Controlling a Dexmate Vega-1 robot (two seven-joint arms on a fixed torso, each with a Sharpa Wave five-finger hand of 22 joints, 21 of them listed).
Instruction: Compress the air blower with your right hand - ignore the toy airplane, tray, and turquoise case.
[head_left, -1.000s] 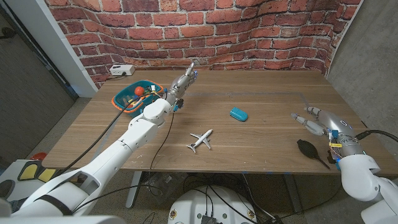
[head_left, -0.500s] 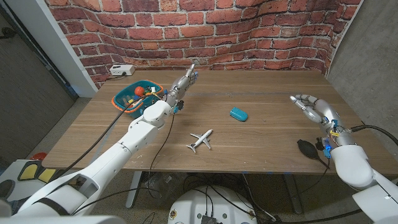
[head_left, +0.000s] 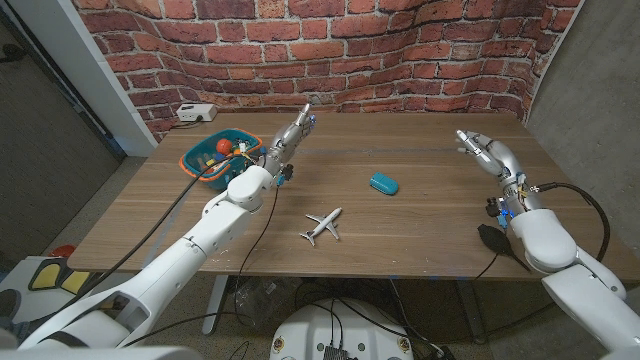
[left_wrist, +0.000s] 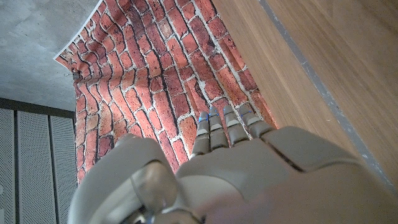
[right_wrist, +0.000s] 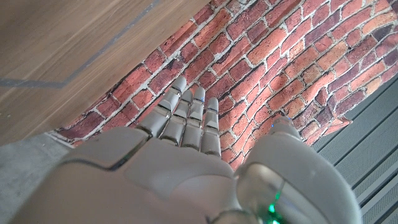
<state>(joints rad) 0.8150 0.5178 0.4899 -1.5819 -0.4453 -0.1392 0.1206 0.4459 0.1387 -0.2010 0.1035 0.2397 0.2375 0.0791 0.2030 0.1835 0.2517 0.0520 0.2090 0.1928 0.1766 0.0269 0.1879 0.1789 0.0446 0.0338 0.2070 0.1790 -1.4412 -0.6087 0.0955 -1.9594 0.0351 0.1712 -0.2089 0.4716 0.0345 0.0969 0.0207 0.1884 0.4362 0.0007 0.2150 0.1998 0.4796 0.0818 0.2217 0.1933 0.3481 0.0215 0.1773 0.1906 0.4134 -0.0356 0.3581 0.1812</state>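
I see the wooden table carrying a turquoise case near its middle, a white toy airplane nearer the front edge, and a blue tray of small items at its far left. The black air blower lies at the front right, partly hidden behind the right arm.

One air blower, black, at the table's near right edge. One toy airplane, white. One turquoise case. One tray, teal with an orange rim, holding several small items too jumbled to count. One white box with a cable at the far left corner. One wooden table. Two robot hands: left hand, right hand. One brick wall behind.
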